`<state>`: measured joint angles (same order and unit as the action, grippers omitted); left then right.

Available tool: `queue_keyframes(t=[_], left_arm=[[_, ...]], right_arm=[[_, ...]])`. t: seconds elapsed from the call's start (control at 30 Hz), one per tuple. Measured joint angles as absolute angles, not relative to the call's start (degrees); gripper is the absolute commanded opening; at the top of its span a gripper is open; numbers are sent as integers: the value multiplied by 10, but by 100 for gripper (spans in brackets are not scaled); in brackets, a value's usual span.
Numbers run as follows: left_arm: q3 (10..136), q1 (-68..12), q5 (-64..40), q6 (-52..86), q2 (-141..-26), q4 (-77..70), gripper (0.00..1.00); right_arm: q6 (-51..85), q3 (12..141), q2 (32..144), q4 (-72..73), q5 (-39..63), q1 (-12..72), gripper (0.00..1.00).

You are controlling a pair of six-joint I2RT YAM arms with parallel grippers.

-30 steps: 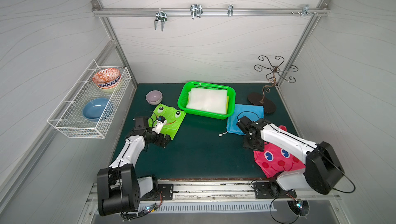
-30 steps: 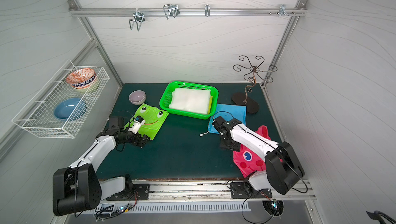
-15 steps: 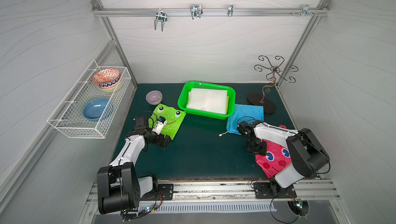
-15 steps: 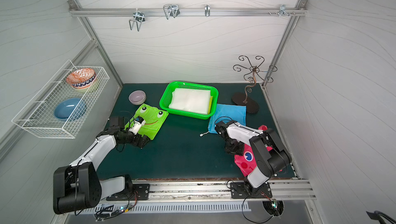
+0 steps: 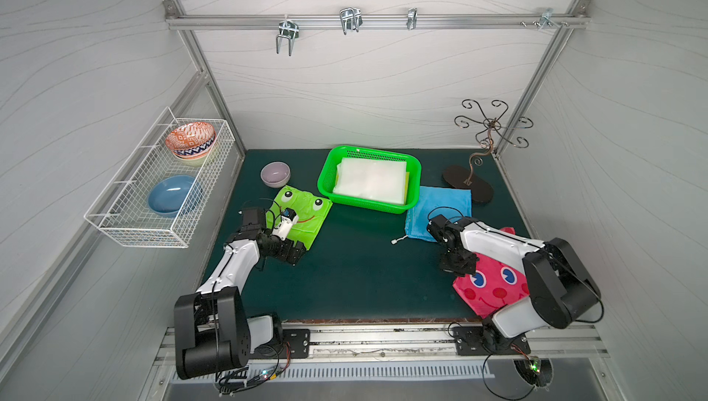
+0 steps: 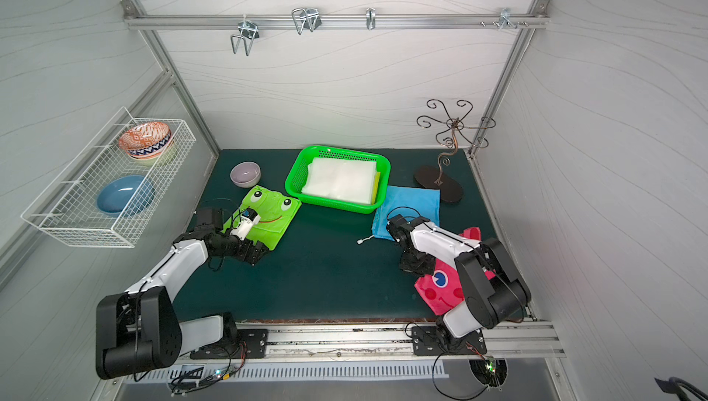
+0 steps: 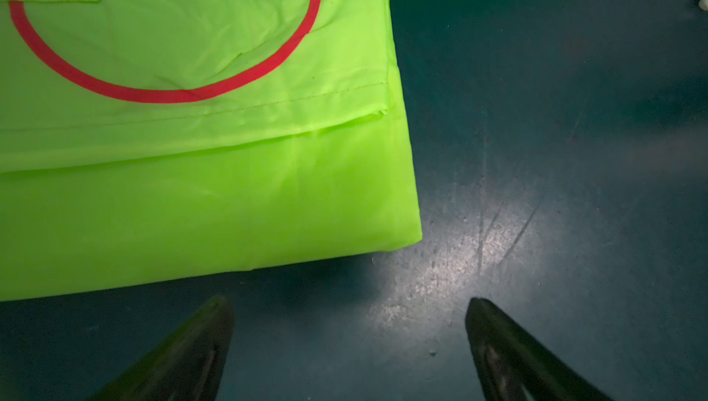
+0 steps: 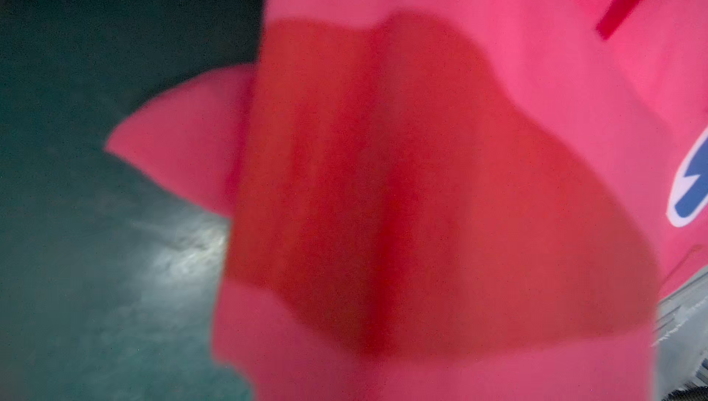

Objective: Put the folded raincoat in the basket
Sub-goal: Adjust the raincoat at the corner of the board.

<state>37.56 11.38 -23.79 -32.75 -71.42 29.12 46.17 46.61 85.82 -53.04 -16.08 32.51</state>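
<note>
the right gripper is closed, pinching the pink raincoat at the corner nearest the basket. this raincoat lies on the mat, well apart from the basket, to its front right. bunched pink cloth fills the right wrist view. the left gripper stands wide open and holds nothing, its fingertips just short of the edge of the green raincoat, which lies front left of the basket. a white sheet lies folded in the basket. a blue bag sits just beside the basket's right wall.
</note>
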Motion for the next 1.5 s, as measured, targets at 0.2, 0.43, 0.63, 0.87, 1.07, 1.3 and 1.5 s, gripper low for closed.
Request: queue_keyframes(t=[0.2,0.43,0.63,0.87,1.07,1.3,1.5], left_arm=[[376,114,-238,-328,-714,296,99],[379,114,-238,-327,-719,300,99],[389,114,-239,-323,-726,304,99],[426,112,-304,-307,-744,335,99],[477,25,-338,-305,-743,351,99],[590,-172,-382,-264,-786,352,99],[691,-315,-424,-201,-892,314,99]], right_arm=[[464,517,856,-529,-88,380,0],[469,584,884,-529,-24,463,0],[475,590,898,-582,-93,456,1],[465,561,833,-641,-169,329,60],[434,559,790,-651,-168,240,79],[374,621,728,-676,-124,166,94],[347,675,638,-676,-76,103,99]])
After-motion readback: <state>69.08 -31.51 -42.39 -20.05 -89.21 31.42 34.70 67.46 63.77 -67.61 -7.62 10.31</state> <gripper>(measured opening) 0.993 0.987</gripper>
